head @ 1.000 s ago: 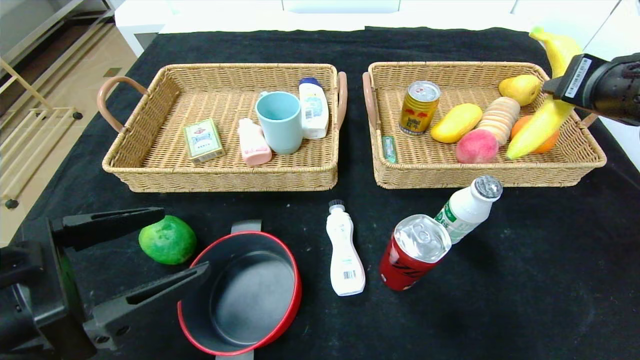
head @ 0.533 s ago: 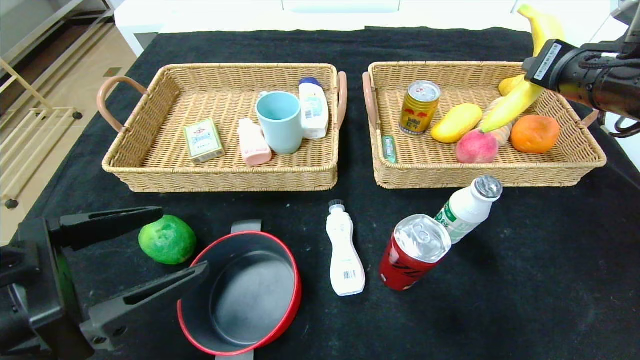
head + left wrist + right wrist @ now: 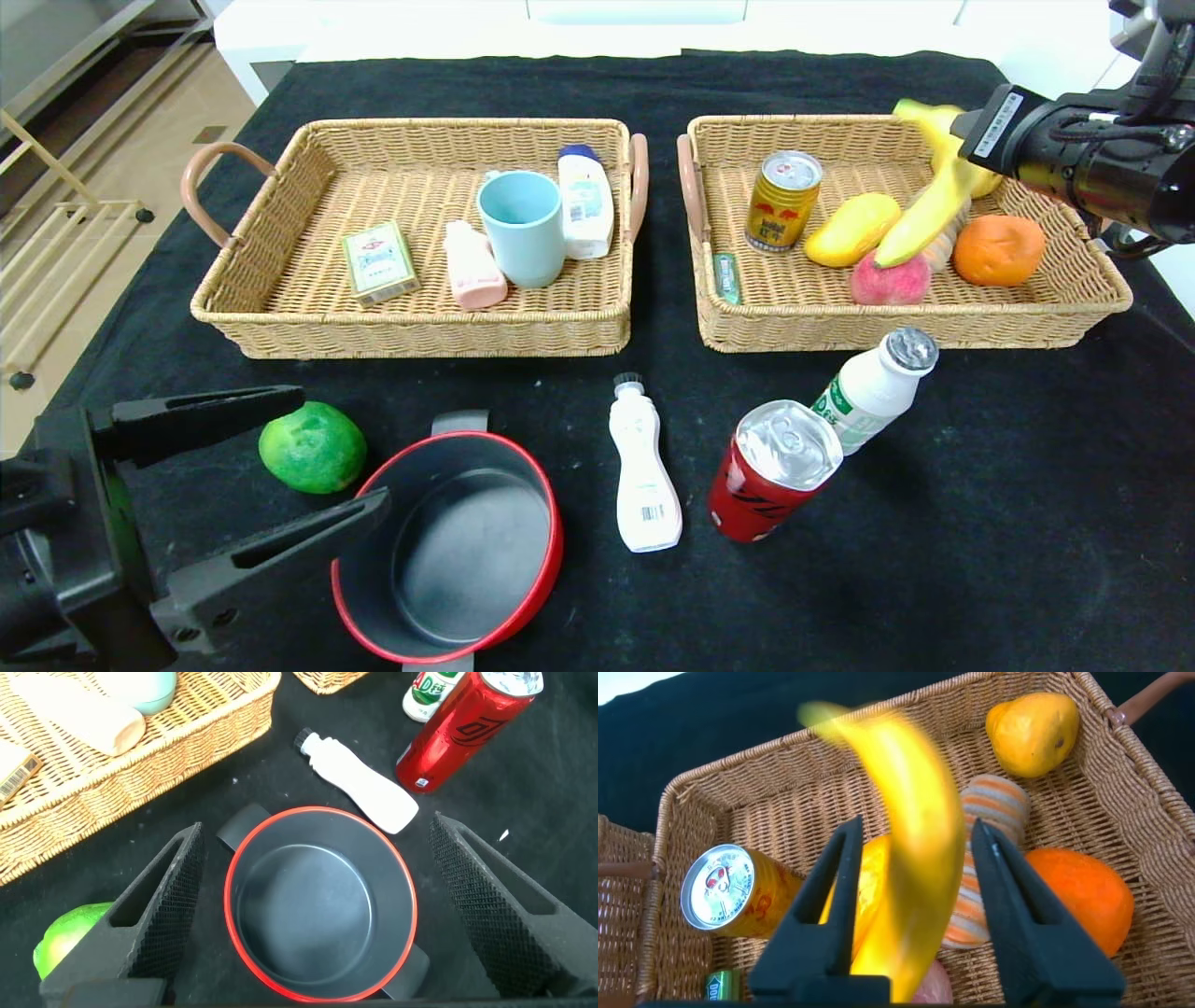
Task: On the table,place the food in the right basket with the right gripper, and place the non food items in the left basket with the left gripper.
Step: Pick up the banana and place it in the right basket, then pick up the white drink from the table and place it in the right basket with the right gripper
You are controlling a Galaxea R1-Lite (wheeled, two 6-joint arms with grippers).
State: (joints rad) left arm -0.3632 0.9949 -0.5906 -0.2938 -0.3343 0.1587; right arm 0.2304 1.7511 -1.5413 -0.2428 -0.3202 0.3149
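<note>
My right gripper [image 3: 971, 140] hovers over the back right of the right basket [image 3: 896, 329]. In the right wrist view its fingers [image 3: 842, 873] stand open around the yellow banana [image 3: 920, 859], with a gap on each side. The banana [image 3: 920, 210] slants down in the air above the peach [image 3: 889, 278] and the biscuit stack. My left gripper [image 3: 341, 451] is open and empty near the front left, above the red-rimmed pot [image 3: 448, 546]; the pot [image 3: 318, 905] lies between its fingers in the left wrist view [image 3: 316, 826].
On the table lie a green lime [image 3: 313, 448], a white bottle [image 3: 644, 467], a red can [image 3: 775, 471] and a white-green bottle [image 3: 873, 387]. The left basket [image 3: 411, 338] holds a cup, a box and bottles. The right basket holds a gold can [image 3: 782, 201], mango and orange [image 3: 999, 249].
My right gripper has moved left over the right basket. The banana is still above the fruit and the fingers now stand apart from it. The left arm has not moved.
</note>
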